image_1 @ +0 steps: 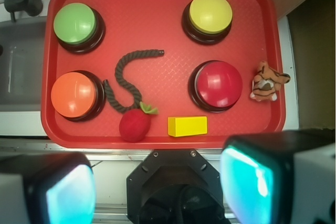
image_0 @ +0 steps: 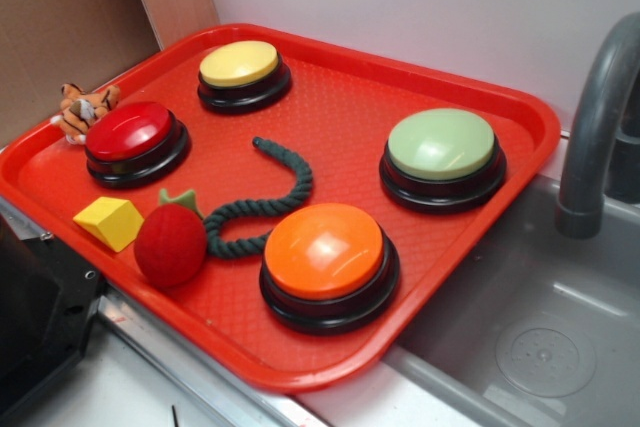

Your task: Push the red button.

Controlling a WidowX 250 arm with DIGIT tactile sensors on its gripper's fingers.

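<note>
Gripper (image_1: 157, 192) is high above the tray (image_0: 440, 77) and off its near edge, looking straight down; both fingers (image_1: 50, 192) sit wide apart at the bottom of the wrist view with nothing between them, so it's released and empty. Reads as a survey pose before the approach: nothing touched yet, task not started. Target is the red button (image_0: 133, 135), domed dark-red cap on a black base, on the tray's left side near the edge where the tiger toy (image_0: 84, 109) sits, half over the rim. In the wrist view it lies up and right of the gripper, so the move is probably forward and right, then down. Count: four buttons, one per quadrant: red, yellow button (image_0: 240, 67), green button (image_0: 441, 147), orange button (image_0: 324, 253); spaced well apart, likely so one press can't hit two. Distractors: one strawberry toy (image_0: 171, 242), one yellow block (image_0: 109, 221), both near the red button; one dark rope (image_0: 262, 202) curled mid-tray. Strawberry's the red lookalike, don't confuse it. Sink (image_0: 540, 327) and faucet (image_0: 595, 127) lie on the tray's green and orange button side.
</note>
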